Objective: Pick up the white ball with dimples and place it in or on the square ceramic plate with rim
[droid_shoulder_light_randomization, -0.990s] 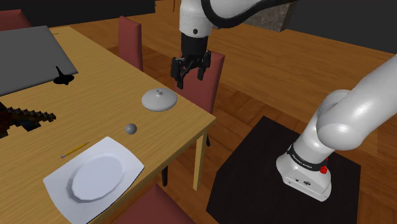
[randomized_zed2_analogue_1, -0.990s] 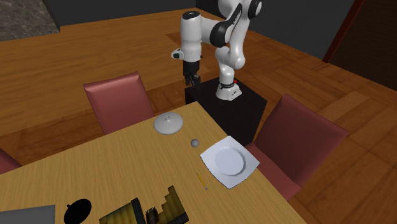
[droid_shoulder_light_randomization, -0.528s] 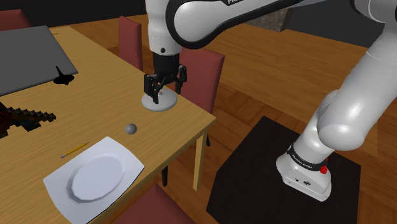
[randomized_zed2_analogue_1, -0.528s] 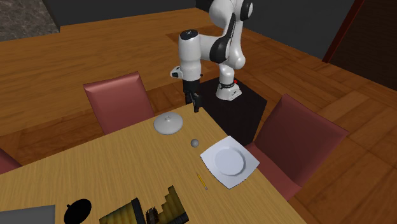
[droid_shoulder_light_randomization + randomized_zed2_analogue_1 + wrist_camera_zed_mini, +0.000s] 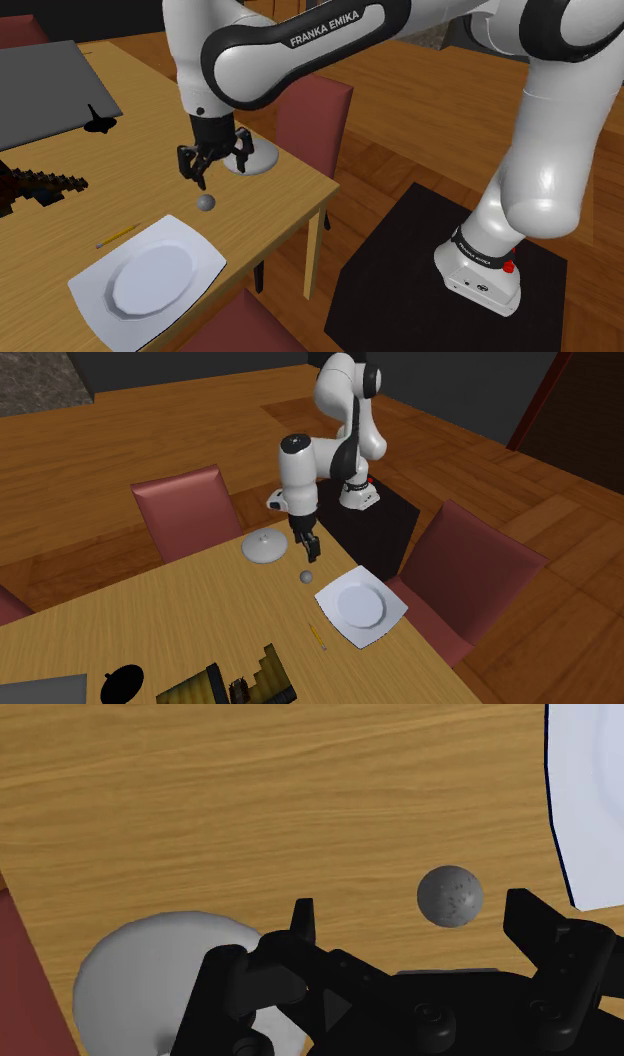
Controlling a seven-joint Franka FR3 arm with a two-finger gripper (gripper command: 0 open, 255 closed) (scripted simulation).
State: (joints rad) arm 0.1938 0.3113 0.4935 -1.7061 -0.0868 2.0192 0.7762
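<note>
Gripper: I am seeing the gripper (image 5: 217,172) hanging above the table (image 5: 150,140), its two black fingers (image 5: 303,919) standing wide apart and clasping nothing.
Ball: the ball (image 5: 206,202) is showing grey and dimpled, and it is lying on the bare wood just below the fingertips. In the wrist view the ball (image 5: 450,895) is sitting in the gap between the fingers, nearer one of them and touching neither.
Plate: the square white plate (image 5: 185,235) is resting near the table's corner, close to the ball but apart from it. In the second exterior view the ball (image 5: 306,577) is lying between the plate (image 5: 335,592) and the lid.
Lid: a pale dome lid (image 5: 265,546) is sitting on the table just beside the gripper (image 5: 310,550), partly hidden behind it in the shoulder view.
Pencil: a yellow pencil (image 5: 118,236) is lying beside the plate's far edge, well apart from the ball.
Arm: the white arm is reaching from its black stand (image 5: 420,270) over the table edge, past a red chair (image 5: 312,125).
Wrist check: I am reading the plate's rim (image 5: 590,804) next to the ball, with the gripper (image 5: 420,932) pointing down at the wood.
</note>
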